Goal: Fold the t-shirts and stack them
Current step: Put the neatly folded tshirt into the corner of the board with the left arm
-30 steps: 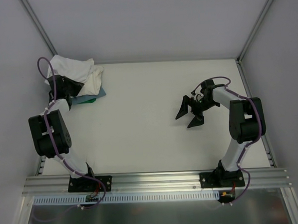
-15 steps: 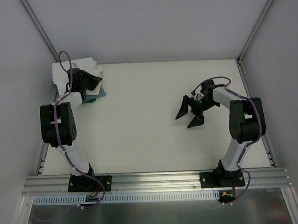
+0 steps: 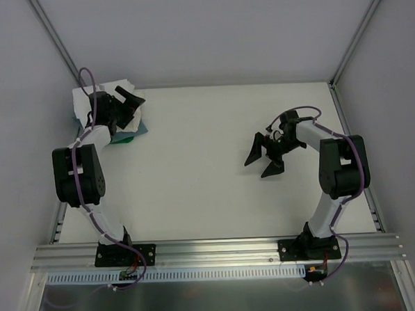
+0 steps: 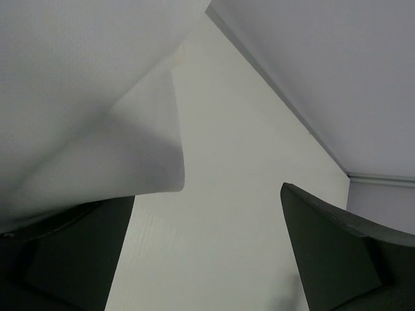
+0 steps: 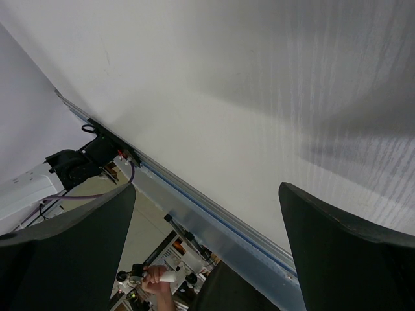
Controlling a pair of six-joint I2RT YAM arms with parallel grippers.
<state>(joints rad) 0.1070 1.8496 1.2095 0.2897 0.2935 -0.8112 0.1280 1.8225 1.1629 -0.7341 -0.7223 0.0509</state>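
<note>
Presently, left gripper (image 3: 130, 99) and right gripper (image 3: 264, 159) are shown fingers wide apart, empty; t-shirts (image 3: 80, 101) draped against one left finger could be snagged.

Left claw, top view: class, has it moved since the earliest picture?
Yes. The left claw has moved farther out, nearer the far edge of the table, and opened by the t-shirts.

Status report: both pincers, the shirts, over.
Left pincer open, at the shirts piled in far left corner. Right pincer open, empty, mid-table. Teal item at pile's edge.
</note>
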